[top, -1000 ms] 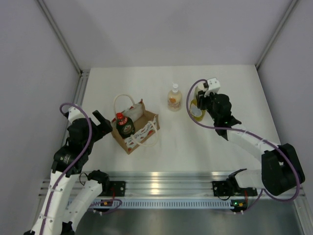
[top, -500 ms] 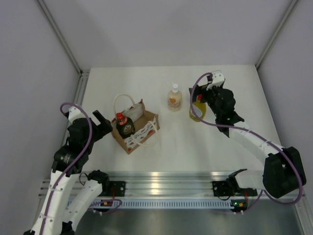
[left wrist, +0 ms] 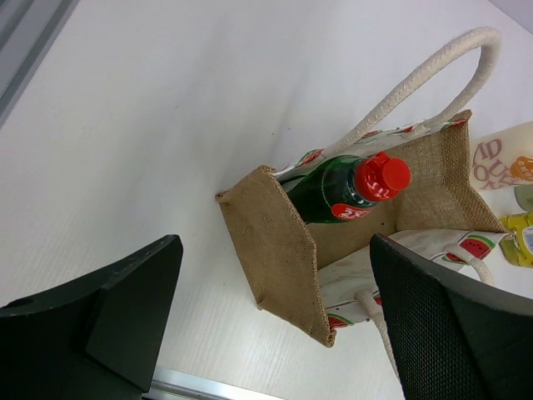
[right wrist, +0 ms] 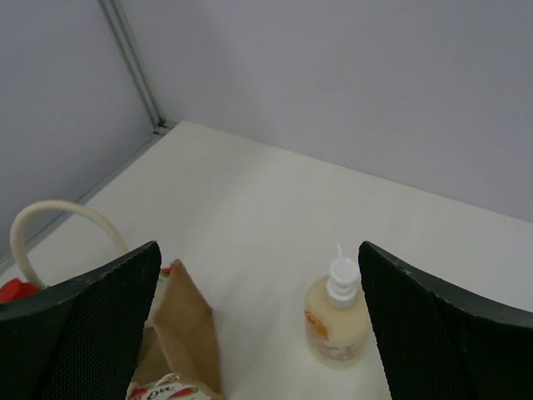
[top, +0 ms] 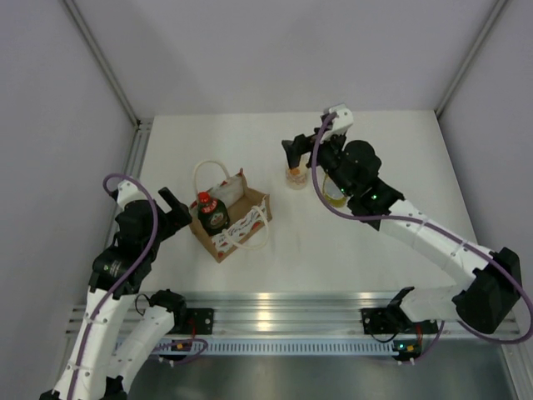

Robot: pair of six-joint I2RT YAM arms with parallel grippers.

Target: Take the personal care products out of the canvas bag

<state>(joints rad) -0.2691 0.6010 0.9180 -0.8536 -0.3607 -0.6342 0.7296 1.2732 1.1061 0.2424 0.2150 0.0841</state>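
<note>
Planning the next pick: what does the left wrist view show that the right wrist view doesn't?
Left wrist only: the green bottle inside the bag, and a sliver of a yellow bottle at the right edge. Right wrist only: the pump bottle in full, upright on the table outside the bag, and the wall. Both: the bag, a handle, the red cap; left gripper and right gripper open, empty.

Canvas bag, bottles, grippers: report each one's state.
canvas bag: upright on the table, mouth open.
dark green bottle: inside the bag, red cap on.
pump bottle: upright on the table, outside the bag.
yellow bottle: outside the bag, partly hidden by the right arm.
left gripper: open, empty, beside the bag.
right gripper: open, empty, near the pump bottle.
</note>
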